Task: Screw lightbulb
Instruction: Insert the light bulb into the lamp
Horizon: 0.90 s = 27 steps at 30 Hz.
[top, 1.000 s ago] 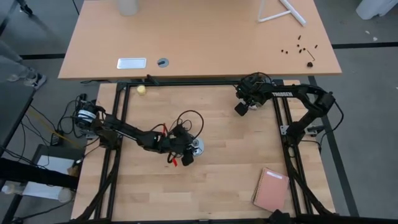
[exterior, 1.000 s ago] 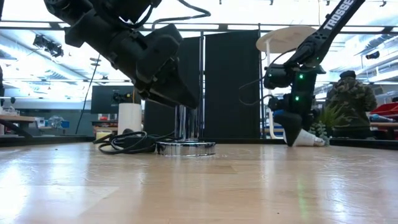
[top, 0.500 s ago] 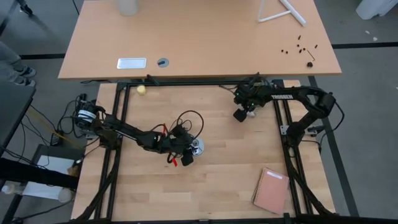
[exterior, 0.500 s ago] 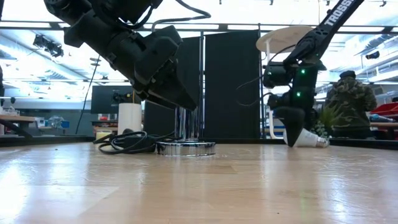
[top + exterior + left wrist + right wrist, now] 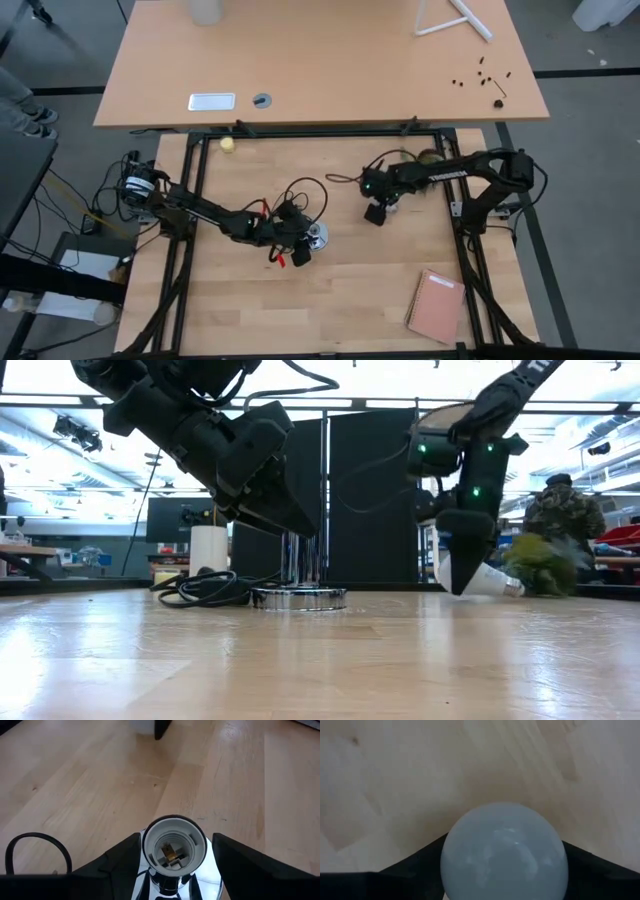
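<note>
Two grippers work: my right gripper (image 5: 462,575) clasps the white frosted pear-shaped lightbulb (image 5: 482,580); my left gripper (image 5: 172,865) clamps the chrome lamp socket (image 5: 174,846).

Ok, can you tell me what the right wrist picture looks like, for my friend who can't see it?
A round white lightbulb fills the middle of the picture, held between the two dark fingers of the right claw. Behind it is only pale wooden table.

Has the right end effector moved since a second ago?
Yes. The right end effector, holding the lightbulb, moved away from the table's far rail toward the socket.
</note>
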### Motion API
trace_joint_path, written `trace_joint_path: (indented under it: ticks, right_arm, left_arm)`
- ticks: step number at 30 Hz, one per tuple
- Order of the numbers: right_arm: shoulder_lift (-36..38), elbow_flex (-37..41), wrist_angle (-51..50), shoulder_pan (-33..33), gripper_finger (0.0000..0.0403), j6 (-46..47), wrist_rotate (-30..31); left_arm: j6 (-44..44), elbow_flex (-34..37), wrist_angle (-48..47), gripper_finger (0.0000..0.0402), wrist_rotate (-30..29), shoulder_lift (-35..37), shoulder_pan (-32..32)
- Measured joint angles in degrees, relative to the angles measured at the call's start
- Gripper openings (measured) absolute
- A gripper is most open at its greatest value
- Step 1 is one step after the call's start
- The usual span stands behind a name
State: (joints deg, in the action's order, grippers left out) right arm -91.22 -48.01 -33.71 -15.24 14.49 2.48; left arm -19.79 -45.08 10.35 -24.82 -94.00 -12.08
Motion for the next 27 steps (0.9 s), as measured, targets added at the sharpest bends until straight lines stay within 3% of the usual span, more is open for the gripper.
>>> trace_joint_path:
  ticks: [4, 8, 17, 27]
  right_arm:
    - [0.01, -2.65, -5.00, 1.52, 0.0297, -0.97, 1.76]
    - [0.04, -4.90, -5.79, 3.56, 0.0296, -1.00, -0.26]
    - [0.11, -7.50, 1.85, 10.60, 0.0297, -1.15, -0.87]
    - [-0.59, -7.50, 5.20, 13.59, 0.0303, -2.69, -0.78]
  left_arm:
    - [-0.20, 0.00, 0.00, 0.0249, 0.00, -0.02, 0.00]
    - [-0.22, 0.00, 0.04, 0.0249, 0.00, -0.02, 0.00]
    - [-0.15, -0.57, 0.55, 0.0249, 0.00, -0.02, 0.02]
    - [1.58, -2.63, 0.52, 0.0249, 0.02, -0.02, 0.00]
